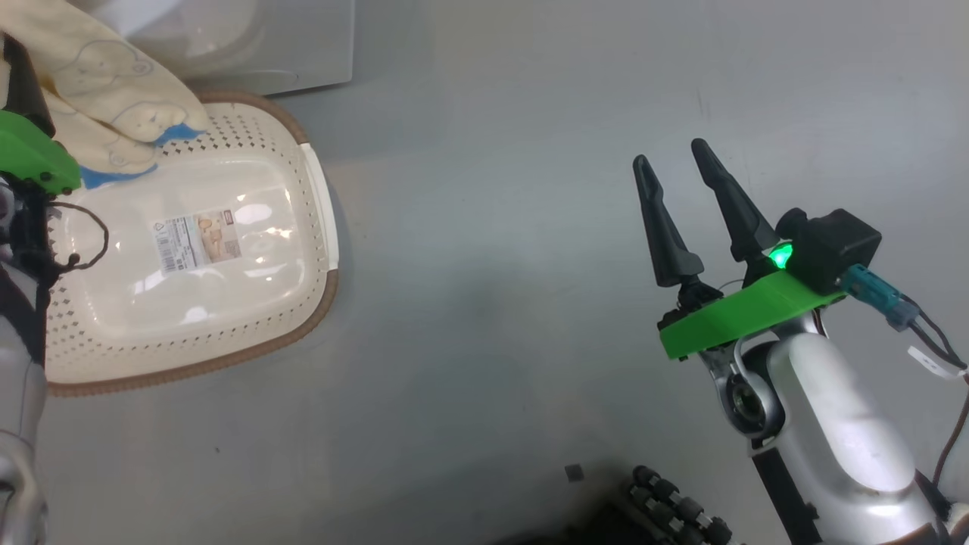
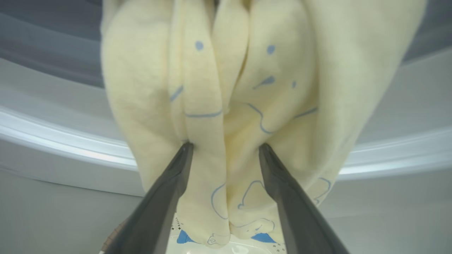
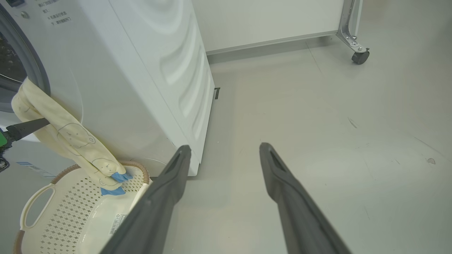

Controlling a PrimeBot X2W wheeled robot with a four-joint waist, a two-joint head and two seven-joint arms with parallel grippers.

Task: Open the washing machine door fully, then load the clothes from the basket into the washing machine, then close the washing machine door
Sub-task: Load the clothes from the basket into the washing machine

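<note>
A pale yellow garment of the clothes with bear prints hangs from the lip of the washing machine opening. Its blue-trimmed end dangles into the cream basket on the floor, whose labelled bottom is otherwise bare. My left gripper is open, its spread fingertips pressed into the hanging cloth, with folds between and around them. One left finger meets the garment from the side. My right gripper is open over bare floor, well to the right of the basket. The washing machine door is out of view.
The basket stands right against the machine's front corner. Grey floor stretches to the right of it. A caster of a wheeled white frame stands far back. My dark base shows at the bottom.
</note>
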